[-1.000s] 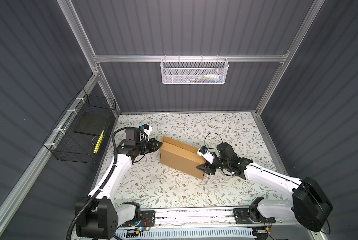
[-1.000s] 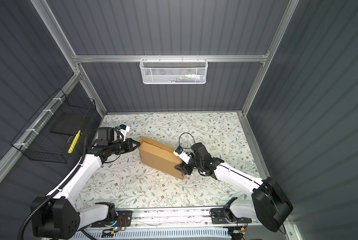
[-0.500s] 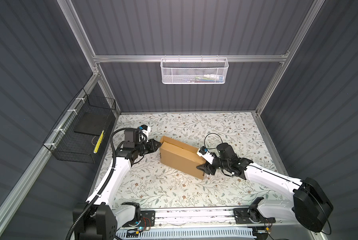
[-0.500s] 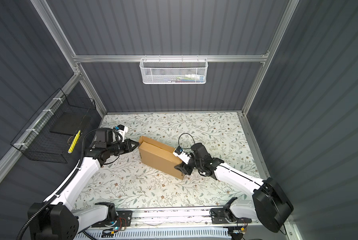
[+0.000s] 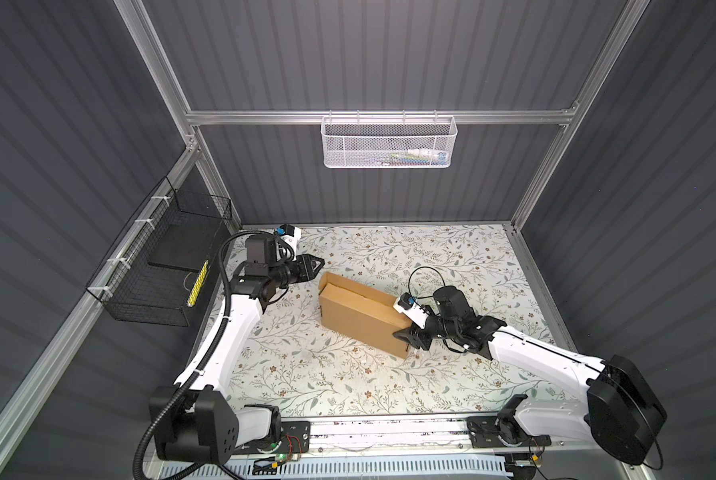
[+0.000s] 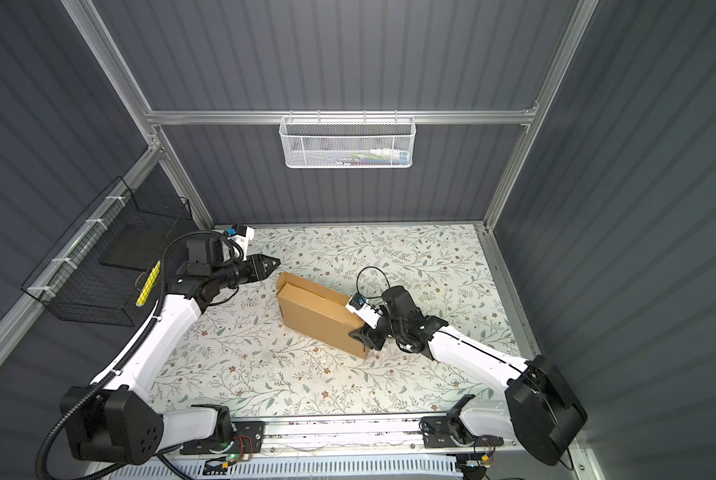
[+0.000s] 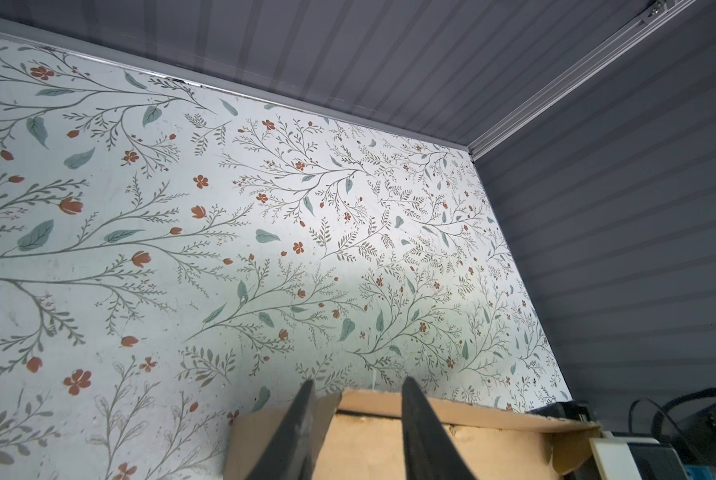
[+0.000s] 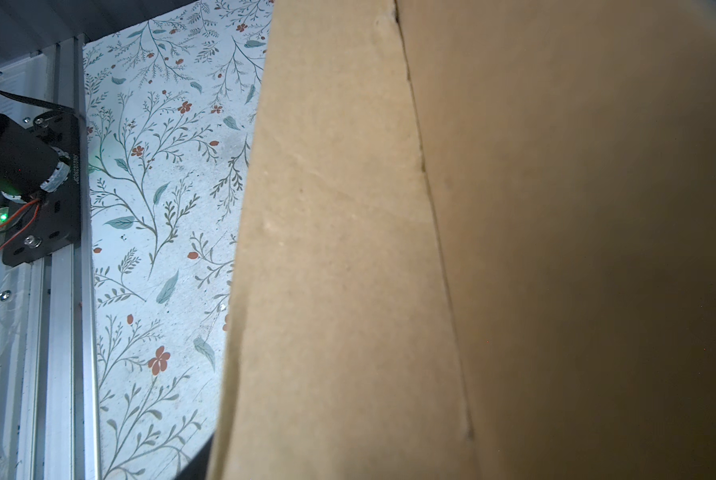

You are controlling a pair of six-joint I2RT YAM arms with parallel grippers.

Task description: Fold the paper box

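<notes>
Lying in the middle of the flowery table (image 5: 431,257), the paper box (image 5: 360,316) had its right end pinched by the right gripper (image 5: 404,336). The left gripper (image 5: 321,262) hung just beside its left end, fingers a little apart.

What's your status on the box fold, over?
Left gripper open, clear of paper box. Right gripper against its near end, grip unclear. Box formed, top seam gaping. Nothing in the way.
</notes>
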